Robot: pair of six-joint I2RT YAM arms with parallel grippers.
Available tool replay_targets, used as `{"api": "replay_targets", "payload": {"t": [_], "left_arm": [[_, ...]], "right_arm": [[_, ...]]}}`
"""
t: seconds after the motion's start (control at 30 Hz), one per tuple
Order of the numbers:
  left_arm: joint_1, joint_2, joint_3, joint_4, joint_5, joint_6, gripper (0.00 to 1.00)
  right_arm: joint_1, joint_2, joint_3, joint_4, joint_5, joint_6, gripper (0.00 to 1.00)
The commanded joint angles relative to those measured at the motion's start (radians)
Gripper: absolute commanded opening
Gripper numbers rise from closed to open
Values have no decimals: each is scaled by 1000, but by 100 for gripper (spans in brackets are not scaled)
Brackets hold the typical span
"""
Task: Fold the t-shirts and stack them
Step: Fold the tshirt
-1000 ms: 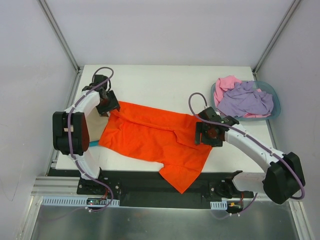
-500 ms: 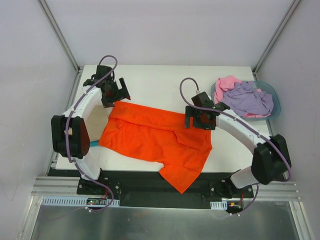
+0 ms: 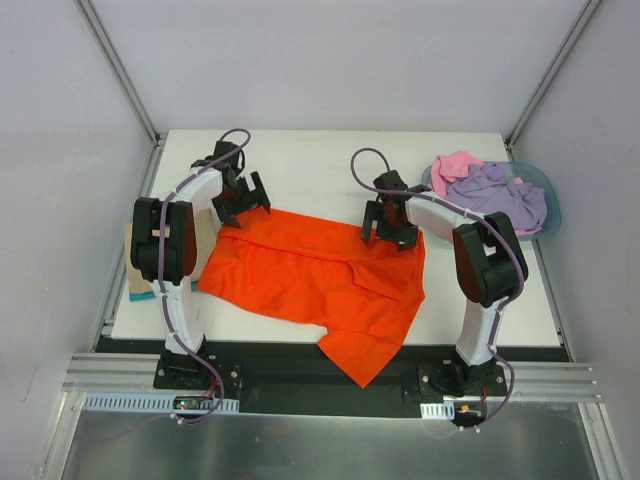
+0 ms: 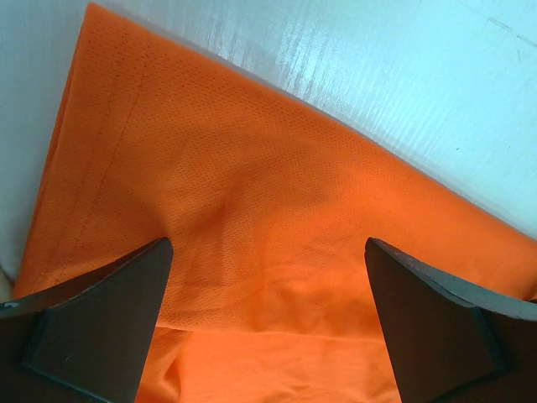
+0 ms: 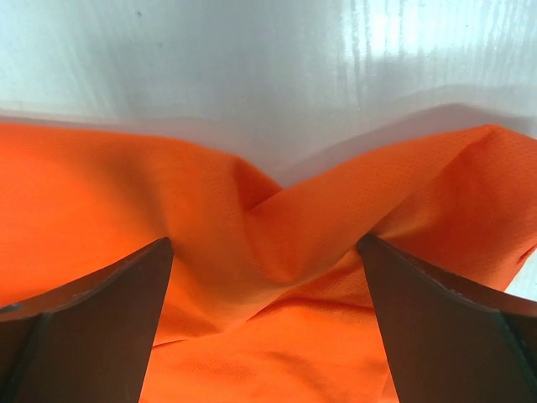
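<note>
A large bright orange t-shirt [image 3: 315, 280] lies spread and rumpled on the white table [image 3: 330, 160]. Its near corner hangs over the table's front edge. My left gripper [image 3: 243, 200] hovers over the shirt's far left corner, open, with only orange cloth [image 4: 252, 168] below the gap [image 4: 268, 252]. My right gripper [image 3: 390, 228] is open above the far right edge, where the cloth [image 5: 126, 185] bunches into a fold under the gap [image 5: 264, 252]. Neither gripper holds anything. A lilac t-shirt [image 3: 495, 200] and a pink t-shirt [image 3: 455, 168] lie crumpled together at the right.
The lilac and pink shirts fill a blue-grey basin [image 3: 548, 190] at the table's right edge. A tan flat piece [image 3: 133, 262] sits at the left edge. Bare table [image 4: 377, 67] shows beyond the orange shirt's far edge. Frame posts rise at the back corners.
Both grippers have opened wider over the orange shirt. The left one moved right along the far edge. The right one moved up and left to the far right corner.
</note>
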Motion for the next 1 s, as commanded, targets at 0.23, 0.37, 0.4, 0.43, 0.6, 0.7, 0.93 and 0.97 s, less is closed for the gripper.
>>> {"api": "replay_targets", "payload": {"t": [0.23, 0.37, 0.4, 0.43, 0.6, 0.7, 0.93, 0.97], "left_arm": [[5, 0, -40, 8, -18, -25, 99], [5, -9, -71, 17, -9, -39, 99], [4, -9, -78, 19, -6, -40, 99], [4, -11, -96, 20, -10, -48, 99], [4, -26, -150, 36, -43, -83, 99], [4, -46, -176, 37, -75, -114, 99], [-2, -112, -195, 39, -107, -114, 99], [-4, -121, -195, 37, -109, -113, 99]], "right_arm": [[-57, -12, -99, -39, 13, 77, 100], [-82, 38, 1, -85, 6, 53, 100], [-83, 49, 47, -90, 0, 45, 99], [-85, 58, 68, -99, -2, 40, 100], [-100, 147, 205, -122, 20, 11, 100], [-117, 204, 311, -154, 43, -12, 100], [-149, 244, 435, -177, 56, -81, 100], [-149, 238, 449, -176, 70, -85, 100]]}}
